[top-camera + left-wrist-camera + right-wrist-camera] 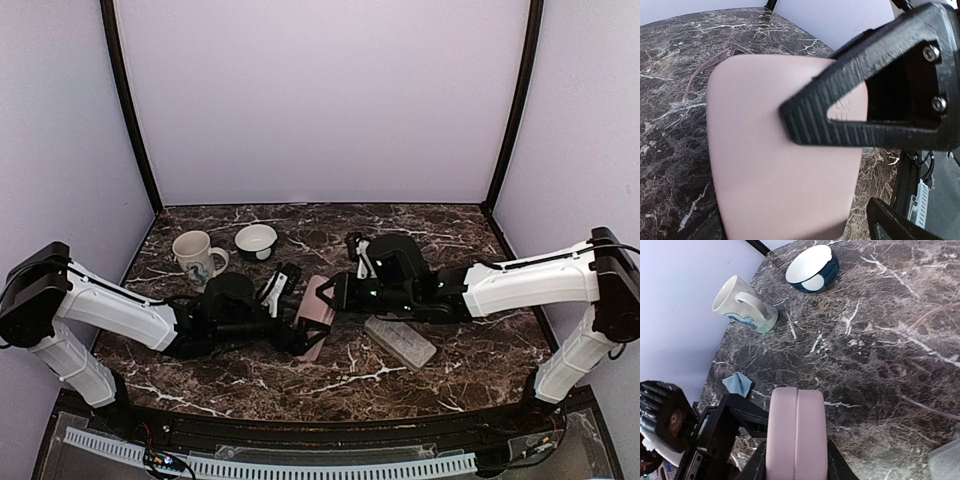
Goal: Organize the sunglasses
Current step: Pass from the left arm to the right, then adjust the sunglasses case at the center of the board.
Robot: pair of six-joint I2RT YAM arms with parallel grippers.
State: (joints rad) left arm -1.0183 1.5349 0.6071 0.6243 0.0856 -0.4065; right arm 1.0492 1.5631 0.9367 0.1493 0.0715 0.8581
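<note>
My right gripper (335,295) (796,466) is shut on one end of a closed pink case (318,310) (796,432), with a jaw on each side of its seam. My left gripper (298,335) (830,165) stands open around the case's other end. Its upper finger (865,100) crosses in front of the case (770,165). The lower finger (890,220) stays clear of it. A thin clear pink-framed pair of sunglasses (710,65) lies on the marble behind the case. No dark pair shows.
A grey oblong case (400,341) (946,460) lies just right of the grippers. A white mug (198,255) (742,305) and a white-and-blue bowl (256,240) (812,267) stand at the back left. A light-blue cloth (737,384) lies near the left arm.
</note>
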